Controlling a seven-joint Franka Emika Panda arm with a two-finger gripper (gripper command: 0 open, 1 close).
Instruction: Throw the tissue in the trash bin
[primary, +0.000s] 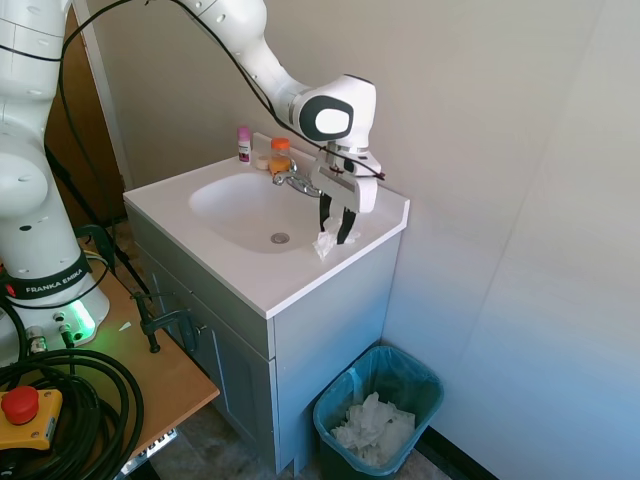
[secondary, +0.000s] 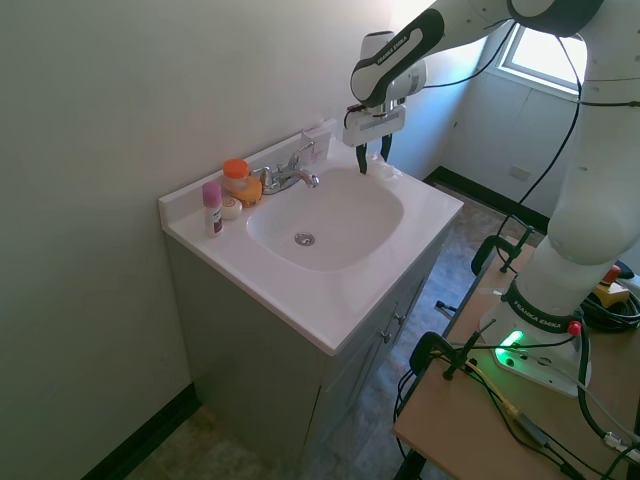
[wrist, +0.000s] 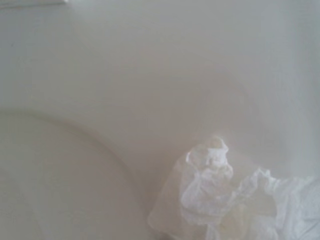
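Room: bathroom, white bench (primary: 250, 285) with sink.
First exterior: end effector (primary: 335, 232), centre frame, fingers open above the tissue (primary: 326, 244), not gripping; trash bin (primary: 380, 420) lower right.
Second exterior: tissue hidden.
Wrist: tissue (wrist: 220, 200) lower right; soft, light; pinch its bunched middle.

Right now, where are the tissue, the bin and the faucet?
Tissue (primary: 325, 243): first exterior view, its crumpled middle.
Bin (primary: 432, 384): first exterior view, its right rim.
Faucet (secondary: 291, 174): second exterior view, its spout.
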